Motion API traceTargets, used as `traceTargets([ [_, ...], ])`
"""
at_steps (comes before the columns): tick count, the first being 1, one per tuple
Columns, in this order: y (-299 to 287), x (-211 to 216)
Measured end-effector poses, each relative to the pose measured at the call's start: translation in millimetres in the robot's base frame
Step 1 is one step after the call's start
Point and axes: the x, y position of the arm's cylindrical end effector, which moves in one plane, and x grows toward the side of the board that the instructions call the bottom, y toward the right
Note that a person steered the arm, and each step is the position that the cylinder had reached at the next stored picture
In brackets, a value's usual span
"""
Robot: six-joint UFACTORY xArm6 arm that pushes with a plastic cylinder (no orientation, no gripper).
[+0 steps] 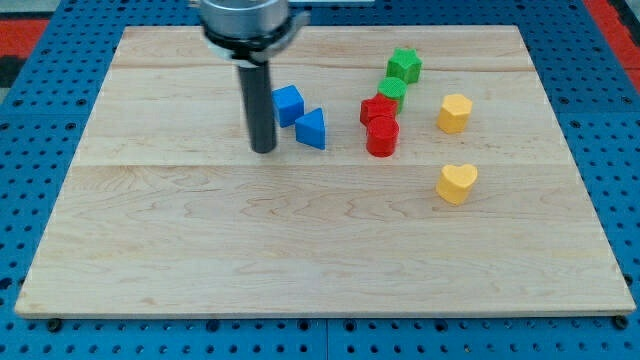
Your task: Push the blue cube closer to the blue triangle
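Observation:
The blue cube (288, 104) sits on the wooden board (320, 240), up and left of the blue triangle (311, 129). The two blue blocks are nearly touching. My tip (263, 150) rests on the board just left of the blue triangle and below-left of the blue cube, a small gap from both. The rod rises from the tip to the arm's head at the view's top.
To the right stand a red star-shaped block (376, 108) and a red cylinder (382, 137), a green star (404, 66) and a green cylinder (391, 90). Further right are a yellow hexagon block (454, 113) and a yellow heart (456, 183).

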Motion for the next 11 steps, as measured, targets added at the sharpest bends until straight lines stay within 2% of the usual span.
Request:
traceTargets([
  [1,-18.1,-40.0],
  [2,-0.1,-66.3],
  [3,23.3,-66.4],
  [5,25.9,-63.3],
  [7,25.0,-99.8],
  [11,64.3,-76.2],
])
